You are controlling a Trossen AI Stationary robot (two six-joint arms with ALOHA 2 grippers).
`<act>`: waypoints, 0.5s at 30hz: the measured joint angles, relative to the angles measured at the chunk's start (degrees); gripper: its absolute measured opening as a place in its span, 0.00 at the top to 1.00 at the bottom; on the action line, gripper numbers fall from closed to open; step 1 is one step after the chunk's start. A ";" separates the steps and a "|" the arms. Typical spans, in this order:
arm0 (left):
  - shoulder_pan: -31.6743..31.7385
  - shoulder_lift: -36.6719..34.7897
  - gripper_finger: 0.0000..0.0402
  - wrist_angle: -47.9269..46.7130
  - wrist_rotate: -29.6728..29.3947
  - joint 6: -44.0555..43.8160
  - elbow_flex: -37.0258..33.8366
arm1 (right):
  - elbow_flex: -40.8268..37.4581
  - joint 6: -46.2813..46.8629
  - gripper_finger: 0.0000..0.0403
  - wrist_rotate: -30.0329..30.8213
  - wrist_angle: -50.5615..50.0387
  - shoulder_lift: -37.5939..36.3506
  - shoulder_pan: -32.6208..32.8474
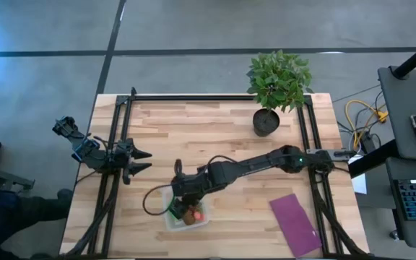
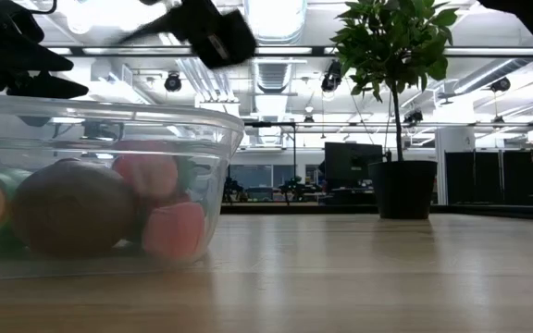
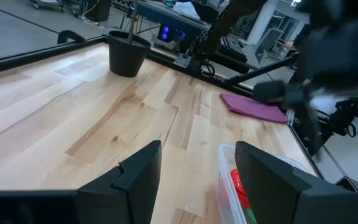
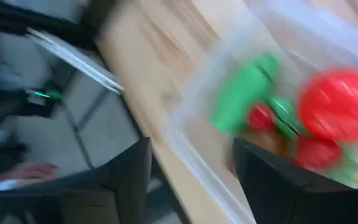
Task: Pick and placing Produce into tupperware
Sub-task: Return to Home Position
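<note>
Since the produce (image 1: 191, 214) is all in the tupperware (image 1: 203, 223), I'd lift the open, empty right tool (image 1: 179, 193) straight up before heading home; left tool (image 1: 144, 161) waits open at the desk (image 1: 215, 133) edge.

Light wooden plank bench (image 1: 193, 130). Leafy green plant in black round pot (image 1: 277, 79) stands at its far right corner. Flat purple rectangular cloth (image 1: 295, 225) lies near right front edge, well apart from it.

table (image 1: 215, 137): light wood planks | right rear corner: potted plant (image 1: 266, 121) | right front: purple cloth (image 1: 295, 224), flat | front middle: tupperware (image 1: 170, 222), set back from the edge
</note>
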 joint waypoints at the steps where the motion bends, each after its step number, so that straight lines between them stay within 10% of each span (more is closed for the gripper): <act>1: -0.02 0.01 0.52 0.00 0.01 0.00 0.00 | 0.00 -0.77 0.45 0.55 1.97 -0.77 -0.12; 15: 0.00 -0.04 0.52 -0.02 -0.01 0.01 0.00 | 0.09 -9.73 0.46 2.99 14.37 -13.40 -0.41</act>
